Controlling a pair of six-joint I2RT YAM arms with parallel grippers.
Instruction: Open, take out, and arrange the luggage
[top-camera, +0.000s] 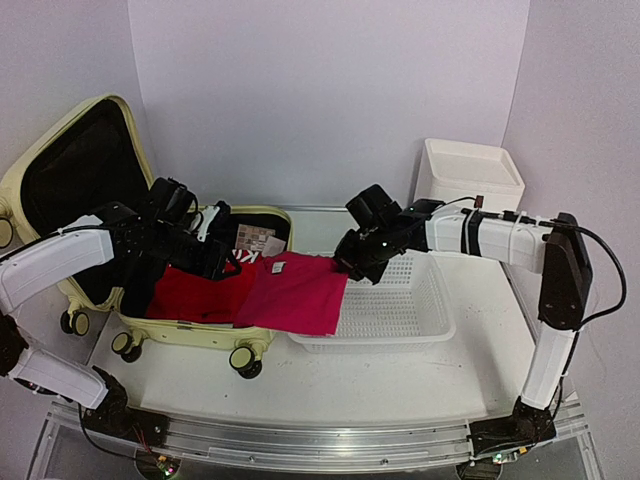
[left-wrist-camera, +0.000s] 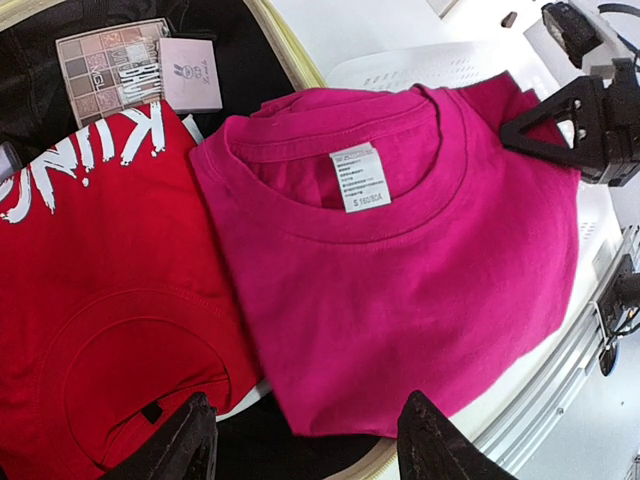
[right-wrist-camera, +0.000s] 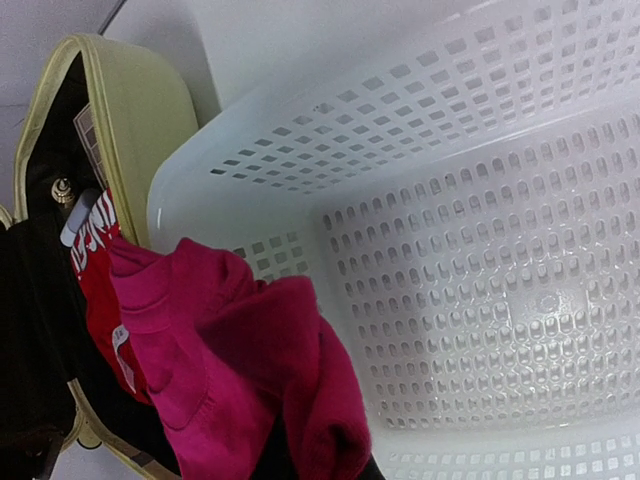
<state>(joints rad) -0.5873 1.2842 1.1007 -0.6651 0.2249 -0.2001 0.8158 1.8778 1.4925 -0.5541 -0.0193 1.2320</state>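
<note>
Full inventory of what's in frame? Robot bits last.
pale yellow-green hard-shell suitcase: 1, black lining, table left, lid open
red T-shirt with white lettering: 1, red, inside suitcase
magenta T-shirt: 1, magenta, draped from suitcase edge onto basket rim
eyeshadow palette: 1, brown-pink shades, in suitcase
small pale pink box: 1, beside palette
white mesh plastic basket: 1, white, right of suitcase
white plastic box: 1, white, back right
left end effector: 1, black, open, above shirts
right end effector: 1, black, shut on magenta T-shirt
</note>
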